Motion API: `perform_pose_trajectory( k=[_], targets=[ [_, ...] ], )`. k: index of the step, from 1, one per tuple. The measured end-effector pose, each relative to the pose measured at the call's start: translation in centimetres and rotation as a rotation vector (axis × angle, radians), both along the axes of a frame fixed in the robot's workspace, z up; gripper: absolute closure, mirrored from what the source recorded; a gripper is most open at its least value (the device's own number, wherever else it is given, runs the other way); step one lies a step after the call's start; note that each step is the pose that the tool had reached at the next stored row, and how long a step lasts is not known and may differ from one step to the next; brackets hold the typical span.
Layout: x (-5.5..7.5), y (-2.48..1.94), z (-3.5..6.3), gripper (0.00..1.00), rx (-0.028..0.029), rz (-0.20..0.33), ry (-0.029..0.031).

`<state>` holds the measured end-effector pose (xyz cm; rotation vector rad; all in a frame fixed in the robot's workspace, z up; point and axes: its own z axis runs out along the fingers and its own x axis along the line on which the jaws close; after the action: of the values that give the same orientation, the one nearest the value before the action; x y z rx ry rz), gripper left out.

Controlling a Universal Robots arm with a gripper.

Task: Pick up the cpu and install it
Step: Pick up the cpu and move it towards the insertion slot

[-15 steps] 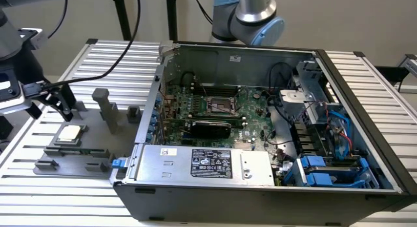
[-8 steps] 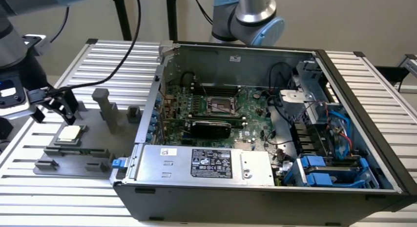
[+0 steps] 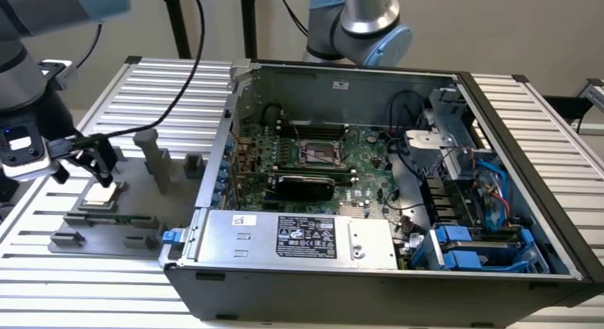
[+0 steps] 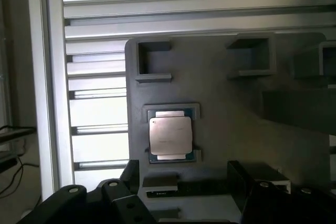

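Note:
The cpu (image 3: 101,195) is a small square chip with a silver-grey top, lying flat in a recess of the grey fixture plate (image 3: 132,201) on the exterior view's left. My gripper (image 3: 88,175) hangs just above it, open, with nothing between the fingers. In the wrist view the cpu (image 4: 169,136) sits in its recess on the fixture plate (image 4: 220,114), and the dark fingers (image 4: 247,182) stand apart on either side. The dark socket frame (image 3: 321,153) lies on the motherboard inside the open computer case (image 3: 378,272).
Grey upright blocks (image 3: 151,156) rise from the fixture plate close to my gripper. A second robot arm (image 3: 363,25) stands behind the case. The power supply (image 3: 302,237), cables and blue drive bays (image 3: 472,247) crowd the case interior. A ribbed aluminium table (image 3: 170,81) carries everything.

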<state>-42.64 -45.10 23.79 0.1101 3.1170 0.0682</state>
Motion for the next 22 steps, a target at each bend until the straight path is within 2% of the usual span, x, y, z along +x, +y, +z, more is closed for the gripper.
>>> perform_pose_trajectory(
  k=[10,22],
  targets=[
    [0.0,0.17,-1.83,0.23,0.0006,0.0,-0.0002],
    [0.0,0.95,-4.01,0.23,0.0055,0.0,-0.0001]
  ],
)
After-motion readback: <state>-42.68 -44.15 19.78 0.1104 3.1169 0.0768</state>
